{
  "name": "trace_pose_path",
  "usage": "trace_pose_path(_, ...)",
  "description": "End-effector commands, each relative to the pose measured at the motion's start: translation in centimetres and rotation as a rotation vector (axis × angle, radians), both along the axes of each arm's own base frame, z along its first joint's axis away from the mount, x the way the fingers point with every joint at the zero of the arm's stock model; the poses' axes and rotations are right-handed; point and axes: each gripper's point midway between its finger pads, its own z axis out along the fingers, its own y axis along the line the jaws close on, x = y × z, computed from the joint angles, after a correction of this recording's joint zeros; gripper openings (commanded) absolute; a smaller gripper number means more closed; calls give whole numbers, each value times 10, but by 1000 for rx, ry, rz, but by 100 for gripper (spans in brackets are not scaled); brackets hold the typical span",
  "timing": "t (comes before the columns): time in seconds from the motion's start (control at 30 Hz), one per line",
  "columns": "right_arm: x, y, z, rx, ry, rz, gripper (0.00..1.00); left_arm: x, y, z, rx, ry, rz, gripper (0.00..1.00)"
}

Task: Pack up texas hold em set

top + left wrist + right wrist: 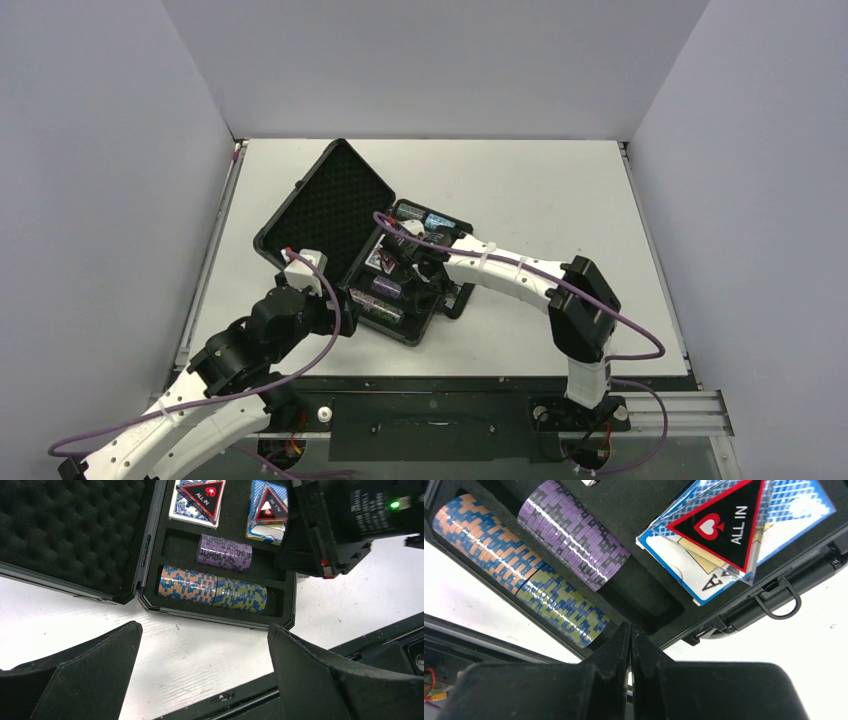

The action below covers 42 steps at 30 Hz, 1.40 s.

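I see the case [325, 213] open on the bench [560, 200], with chip rolls [187, 584] and decks [175, 506] seated in its foam (a triangle [204, 495] on each deck). My left claw [204, 630] gapes wide near its front edge. My right claw [630, 628] is pinched together, empty, above it.

There is one small black hard briefcase with a foam-lined lid [325, 212]. Its tray holds several glittery chip rolls, among them one purple-and-black roll [224, 553], one orange-and-blue roll [187, 584] and one olive-and-blue roll [241, 595]. There are two blue-backed card decks, a left deck [185, 511] and a right deck [265, 531], and two red-edged black triangles marked ALL IN, a left triangle [205, 495] and a right triangle [270, 506].
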Motion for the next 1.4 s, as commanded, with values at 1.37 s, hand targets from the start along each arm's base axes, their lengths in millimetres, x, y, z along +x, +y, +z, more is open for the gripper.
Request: trace_pose_path(1.37, 40, 74, 12, 86, -35, 111, 0, 6, -4, 20, -25, -39, 5, 96)
